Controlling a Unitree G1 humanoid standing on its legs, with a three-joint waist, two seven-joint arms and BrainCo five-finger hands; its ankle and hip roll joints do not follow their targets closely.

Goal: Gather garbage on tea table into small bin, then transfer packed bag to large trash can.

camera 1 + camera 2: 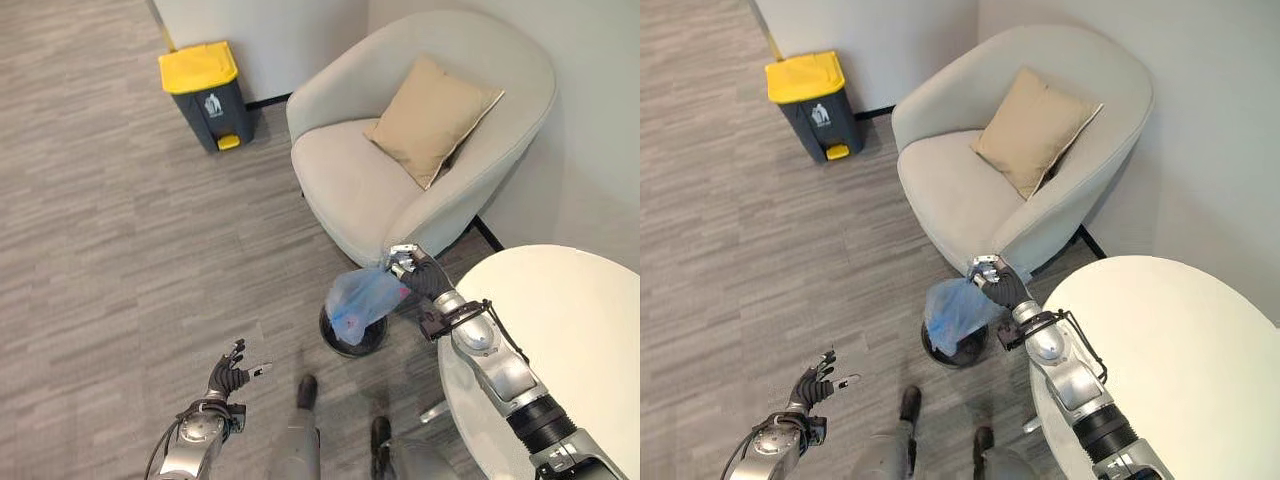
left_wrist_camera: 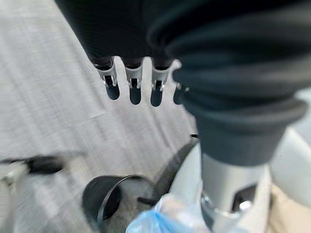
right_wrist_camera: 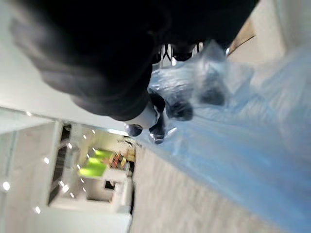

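Right hand (image 1: 412, 268): fingers clenched on blue bag (image 1: 362, 298) | left hand (image 1: 229, 376): fingers spread, empty

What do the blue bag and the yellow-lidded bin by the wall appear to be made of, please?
The blue bag, bunched in the right hand, looks like thin plastic film: translucent, crinkled and glossy in the right wrist view. The yellow-lidded bin looks like hard moulded plastic, with a matte dark grey body, a smooth yellow lid and a matching pedal.
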